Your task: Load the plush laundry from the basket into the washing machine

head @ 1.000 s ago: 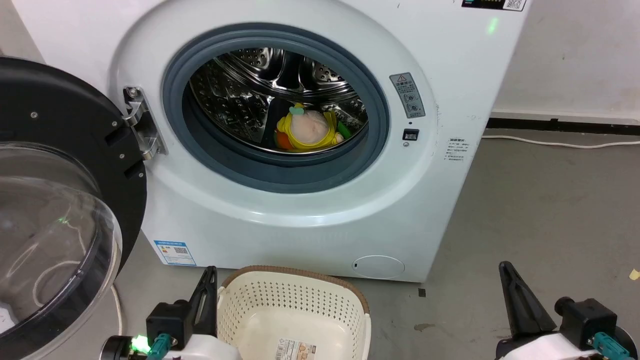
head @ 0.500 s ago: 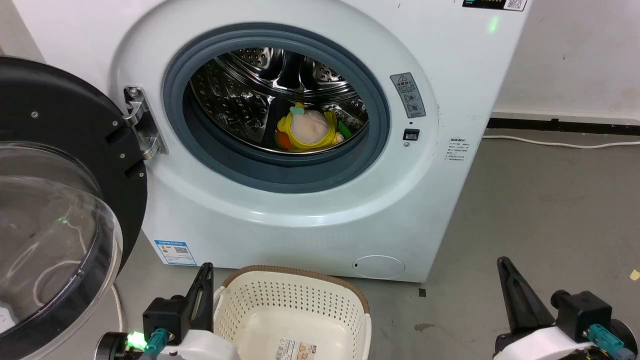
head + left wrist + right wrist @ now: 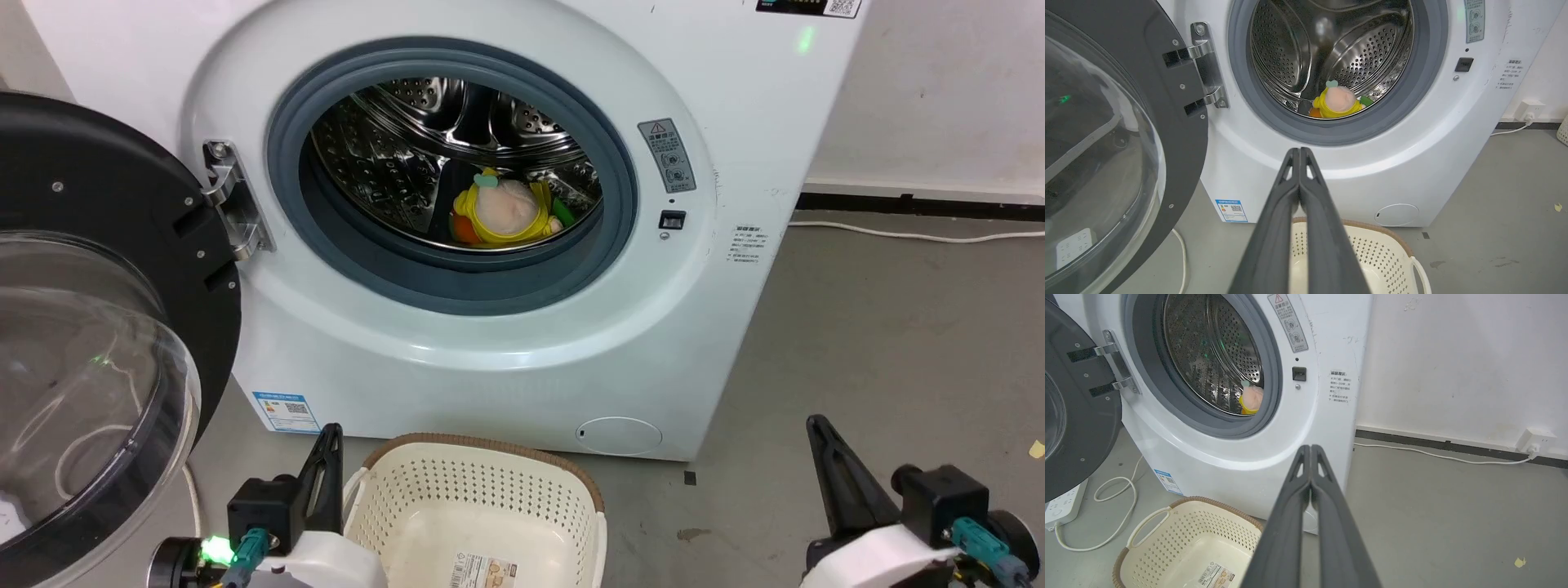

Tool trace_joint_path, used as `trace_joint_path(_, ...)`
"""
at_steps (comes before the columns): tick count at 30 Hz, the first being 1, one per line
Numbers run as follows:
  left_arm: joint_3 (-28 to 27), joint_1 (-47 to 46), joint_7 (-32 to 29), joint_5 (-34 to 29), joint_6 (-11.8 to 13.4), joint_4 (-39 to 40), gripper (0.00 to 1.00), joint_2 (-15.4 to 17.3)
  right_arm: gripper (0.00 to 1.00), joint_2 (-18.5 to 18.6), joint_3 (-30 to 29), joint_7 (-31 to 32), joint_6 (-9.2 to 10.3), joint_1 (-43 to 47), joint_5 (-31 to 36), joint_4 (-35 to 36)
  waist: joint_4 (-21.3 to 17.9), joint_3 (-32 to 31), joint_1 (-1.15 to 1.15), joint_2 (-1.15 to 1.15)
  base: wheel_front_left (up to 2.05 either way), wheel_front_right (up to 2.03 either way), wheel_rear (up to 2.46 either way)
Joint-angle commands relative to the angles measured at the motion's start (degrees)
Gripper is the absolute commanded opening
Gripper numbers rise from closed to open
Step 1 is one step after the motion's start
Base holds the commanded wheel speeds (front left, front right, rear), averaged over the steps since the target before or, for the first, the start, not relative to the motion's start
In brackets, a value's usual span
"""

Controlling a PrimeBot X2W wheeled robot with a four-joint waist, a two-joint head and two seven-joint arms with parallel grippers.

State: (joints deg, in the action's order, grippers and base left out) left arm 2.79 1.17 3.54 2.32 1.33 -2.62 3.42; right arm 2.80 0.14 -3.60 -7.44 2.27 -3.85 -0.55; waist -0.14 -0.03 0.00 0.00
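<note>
**Plush laundry [image 3: 504, 214] lying in the drum [image 3: 384, 163] of the washing machine [image 3: 490, 359], with no toy in the basket [image 3: 482, 445] below.**
Left hand [image 3: 1299, 152] and right hand [image 3: 1310, 447] hang low before the machine, each with its fingers pressed together on nothing. The toy rests at the drum's bottom, just behind the grey ring; the door [image 3: 106, 188] stands swung open. It is judged light, soft and squashy, not fragile. Should it need shifting, a pinch across the yellow hood would likely hold better than the rounded face.
</note>
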Motion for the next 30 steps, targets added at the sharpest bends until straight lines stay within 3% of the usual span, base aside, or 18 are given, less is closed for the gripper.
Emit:
trace_joint_path(1,-0.38,-0.68,-0.19,-0.55,-0.21,0.48,0.00,-0.08,0.00,0.06,-0.10,0.23,-0.03,-0.92,0.66,0.30,0.01,0.00,0.00,0.00,0.00,0.00,0.00)
trace_joint_path(30,-2.79,-1.17,-3.54,-2.32,-1.33,2.62,0.00,-0.54,0.00,0.08,-0.14,3.60,-0.05,-2.27,3.85,0.55,0.14,0.03,0.00,0.00,0.00,0.00,0.00)
